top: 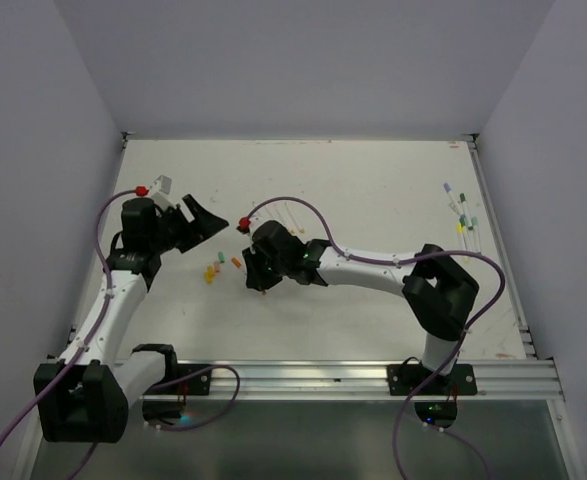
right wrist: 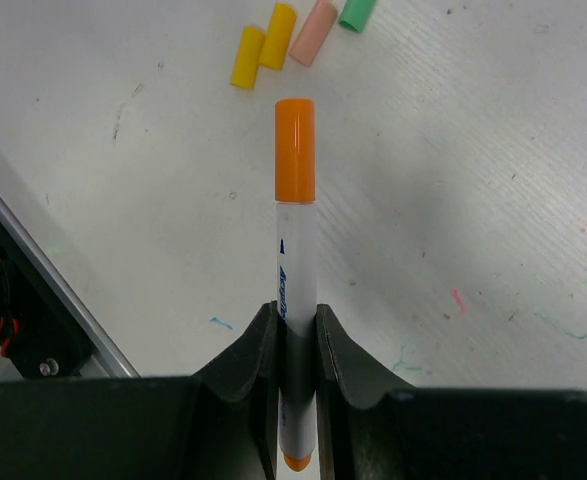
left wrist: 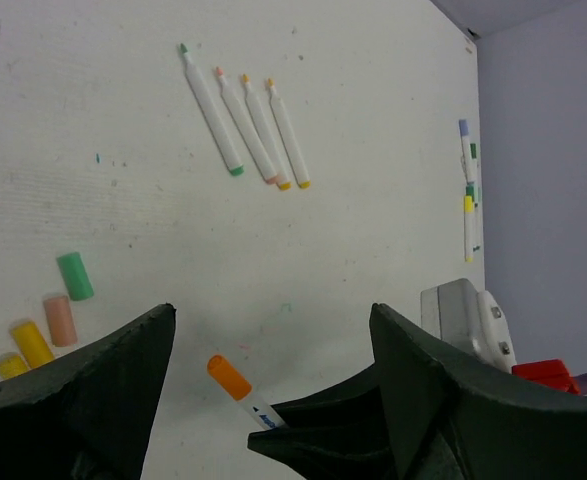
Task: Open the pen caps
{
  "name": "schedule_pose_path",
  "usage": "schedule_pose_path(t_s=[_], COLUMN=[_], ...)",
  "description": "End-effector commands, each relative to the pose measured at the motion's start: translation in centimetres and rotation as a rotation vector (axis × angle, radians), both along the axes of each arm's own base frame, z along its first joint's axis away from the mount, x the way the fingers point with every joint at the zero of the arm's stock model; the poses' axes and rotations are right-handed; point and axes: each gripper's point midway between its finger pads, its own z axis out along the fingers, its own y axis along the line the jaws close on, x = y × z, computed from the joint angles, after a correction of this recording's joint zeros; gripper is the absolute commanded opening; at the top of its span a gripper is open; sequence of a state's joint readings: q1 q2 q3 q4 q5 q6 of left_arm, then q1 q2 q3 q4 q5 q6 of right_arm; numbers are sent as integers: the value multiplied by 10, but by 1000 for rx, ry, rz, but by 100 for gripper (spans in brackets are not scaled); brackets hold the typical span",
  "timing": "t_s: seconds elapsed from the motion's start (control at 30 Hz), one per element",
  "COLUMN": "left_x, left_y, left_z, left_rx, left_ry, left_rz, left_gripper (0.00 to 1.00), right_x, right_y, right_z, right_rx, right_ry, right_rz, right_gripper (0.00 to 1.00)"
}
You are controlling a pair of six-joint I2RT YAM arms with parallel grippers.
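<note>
**Fingers [left wrist: 93,400] spread on your left gripper [left wrist: 271,318], orange cap [right wrist: 295,150] not yet off**

Your right gripper [right wrist: 296,320] clamps the pen [right wrist: 295,250] by its barrel, left of the worktop's [top: 373,180] middle. Centre your left fingers on the cap alone, close firmly, then pull straight along the barrel.

White, scuffed table [top: 373,180] enclosed by plain pale grey walls [top: 303,60].
</note>
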State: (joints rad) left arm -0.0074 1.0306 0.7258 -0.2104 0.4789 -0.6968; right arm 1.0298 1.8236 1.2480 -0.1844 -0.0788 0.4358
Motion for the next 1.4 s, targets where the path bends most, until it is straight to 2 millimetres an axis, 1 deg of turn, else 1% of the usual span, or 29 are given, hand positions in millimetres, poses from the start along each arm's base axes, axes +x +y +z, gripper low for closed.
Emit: schedule_pose_path(t_s=[0.0, 0.03, 0.1, 0.13, 0.17, 0.23, 0.33, 0.43, 0.6, 0.67, 0.7, 0.77, 0.87, 1.17, 1.2, 1.27, 1.33, 1.37], left_x=[-4, -6, -6, -7, -7, -8, -6, -4, -1, -1, 2, 2, 1, 0, -1, -1, 0, 1], left_y=[-8, -10, -14, -14, -14, -14, -15, -15, -20, -22, -24, -27, -31, -34, -34, -35, -34, -35], left_z=[5, 1, 7, 4, 5, 4, 0, -2, -5, -6, 0, 1, 2, 1, 0, 0, 0, 2], left_rx=[-50, -64, -101, -109, -117, -121, -132, -143, -154, -166, -173, -180, -178, -184, -185, -190, -198, -205], left_ry=[-35, -26, -37, -30, -28, -22, -8, -5, 5, 16, -12, -12, -15, -17, -14, -9, -7, -19], left_rz=[-40, -43, -44, -41, -38, -34, -28, -19, -28, -31, -37, -47, -52, -61, -63, -67, -55, -60], left_gripper=[79, 74, 70, 66, 66, 65, 65, 65, 65, 62, 58, 55, 53, 52, 50, 42, 22, 10], right_x=[19, 22, 27, 30, 31, 33, 36, 36, 37, 38, 38, 39, 40, 45, 45, 46, 44, 44], right_y=[8, 11, 11, 14, 15, 19, 25, 30, 34, 35, 36, 37, 39, 44, 44, 43, 46, 46], right_z=[51, 56, 61, 66, 67, 76, 81, 81, 87, 86, 86, 84, 79, 76, 75, 74, 74, 74], right_rx=[118, 127, 129, 142, 145, 162, 171, 178, 194, 193, 193, 190, 186, 189, 186, 184, 190, 190], right_ry=[-60, -68, -78, -87, -85, -89, -89, -81, -83, -82, -82, -80, -73, -76, -75, -72, -64, -64], right_rz=[-30, -32, -37, -37, -39, -33, -27, -16, -15, -14, -14, -14, -13, -22, -23, -26, -17, -17], right_gripper=[0, 0, 0, 0, 0, 0, 0, 0, 0, 0, 0, 0, 0, 0, 0, 0, 0, 0])
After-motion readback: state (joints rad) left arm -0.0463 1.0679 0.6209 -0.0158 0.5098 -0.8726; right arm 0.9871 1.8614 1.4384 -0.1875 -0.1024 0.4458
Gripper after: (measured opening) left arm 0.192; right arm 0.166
